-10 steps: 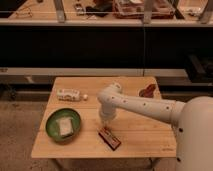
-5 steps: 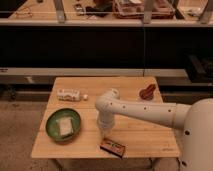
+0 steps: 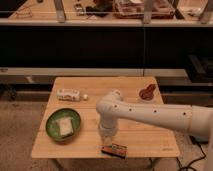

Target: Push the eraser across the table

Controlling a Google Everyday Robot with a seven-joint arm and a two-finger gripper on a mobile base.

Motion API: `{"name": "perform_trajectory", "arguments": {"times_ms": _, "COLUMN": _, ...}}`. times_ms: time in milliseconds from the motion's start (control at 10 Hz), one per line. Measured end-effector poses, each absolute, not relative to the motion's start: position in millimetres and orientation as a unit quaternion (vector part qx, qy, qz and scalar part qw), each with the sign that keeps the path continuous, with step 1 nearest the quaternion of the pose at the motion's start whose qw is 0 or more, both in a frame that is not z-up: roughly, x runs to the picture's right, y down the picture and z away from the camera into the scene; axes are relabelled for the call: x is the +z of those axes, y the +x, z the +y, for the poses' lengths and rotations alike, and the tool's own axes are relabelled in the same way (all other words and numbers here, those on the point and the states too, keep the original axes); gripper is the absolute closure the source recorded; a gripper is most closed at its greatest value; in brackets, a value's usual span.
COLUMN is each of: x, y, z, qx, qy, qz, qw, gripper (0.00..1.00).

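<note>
Wooden table [image 3: 130, 86] stands in front of dark shelves. On it, the eraser [image 3: 114, 149] lies flat, very near the front edge. The gripper [image 3: 108, 136] hangs just above and behind it, pointing down; I cannot tell if it touches the eraser. Bare wood lies to the eraser's right. A green bowl [image 3: 63, 124] sits to the left, with a small bottle [image 3: 69, 94] behind it.

Just one camera here, sitting up high and tilted down at the wooden table [image 3: 135, 87] from its near side, medium distance. The gripper [image 3: 108, 136] hangs around 6 o'clock on the tabletop, and dark counter shelving [image 3: 100, 47] fills the 12 o'clock background.
</note>
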State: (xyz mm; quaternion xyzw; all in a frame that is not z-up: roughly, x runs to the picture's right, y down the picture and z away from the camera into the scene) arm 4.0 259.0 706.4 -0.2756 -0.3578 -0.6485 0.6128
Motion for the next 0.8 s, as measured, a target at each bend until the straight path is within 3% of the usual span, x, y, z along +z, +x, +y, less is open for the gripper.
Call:
{"name": "perform_trajectory", "arguments": {"times_ms": 300, "x": 678.1, "y": 2.5, "z": 252.7, "qx": -0.642, "qy": -0.274, "qz": -0.358, "qw": 0.620, "gripper": 0.86}}
{"name": "perform_trajectory", "arguments": {"times_ms": 800, "x": 678.1, "y": 0.8, "z": 252.3, "qx": -0.643, "qy": -0.273, "qz": -0.358, "qw": 0.619, "gripper": 0.38}}
